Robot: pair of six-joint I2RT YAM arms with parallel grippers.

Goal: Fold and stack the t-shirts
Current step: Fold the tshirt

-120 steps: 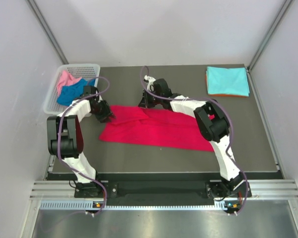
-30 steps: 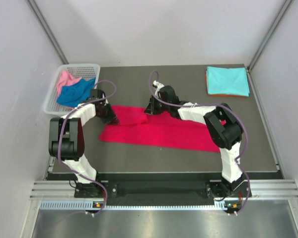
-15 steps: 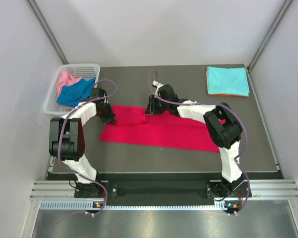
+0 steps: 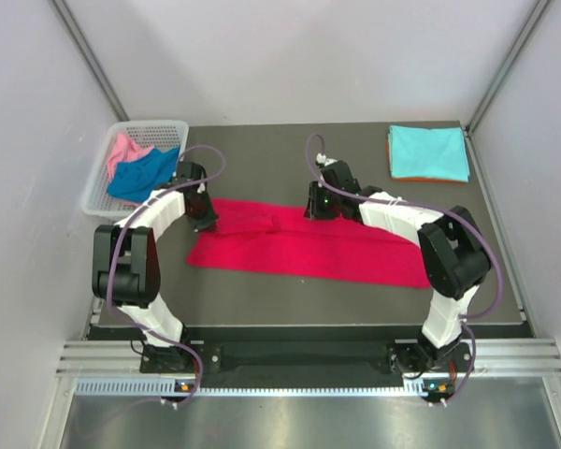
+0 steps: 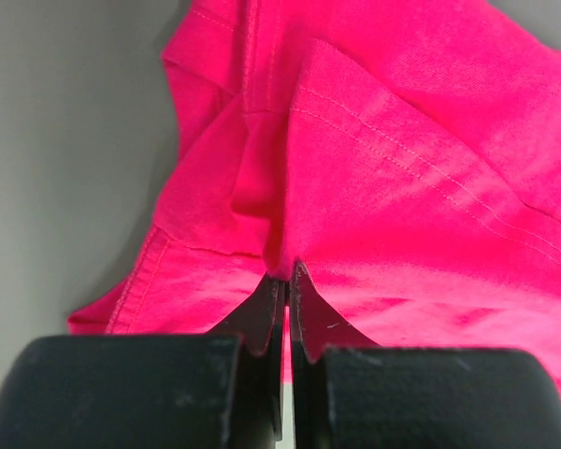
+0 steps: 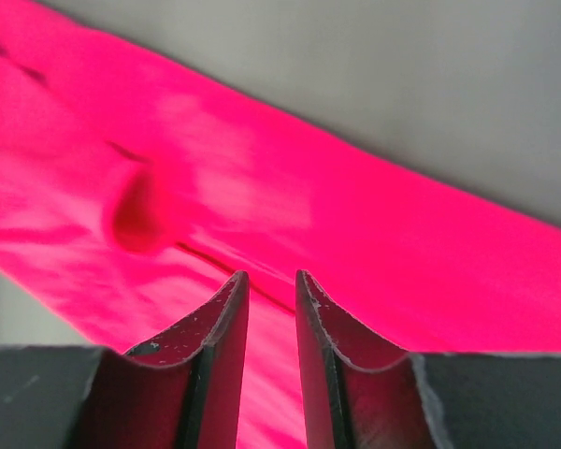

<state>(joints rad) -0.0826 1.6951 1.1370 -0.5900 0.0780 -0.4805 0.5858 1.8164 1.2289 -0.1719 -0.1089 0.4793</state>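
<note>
Left wrist: left gripper (image 5: 285, 273) jaws clamped on crimson t-shirt (image 5: 402, 168).
The right gripper (image 6: 271, 281) jaws stood apart, empty; a matching pinch seemed needed before lifting.

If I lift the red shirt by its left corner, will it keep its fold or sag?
Probably sags: the red shirt is thin cloth, puckering into soft creases where pinched. Likely light, but its long strip may drag on the table and unfold.

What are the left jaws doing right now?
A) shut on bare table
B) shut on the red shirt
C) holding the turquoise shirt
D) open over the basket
B: the left wrist view shows the left jaws pinched shut on a fold of the red t-shirt.
</note>
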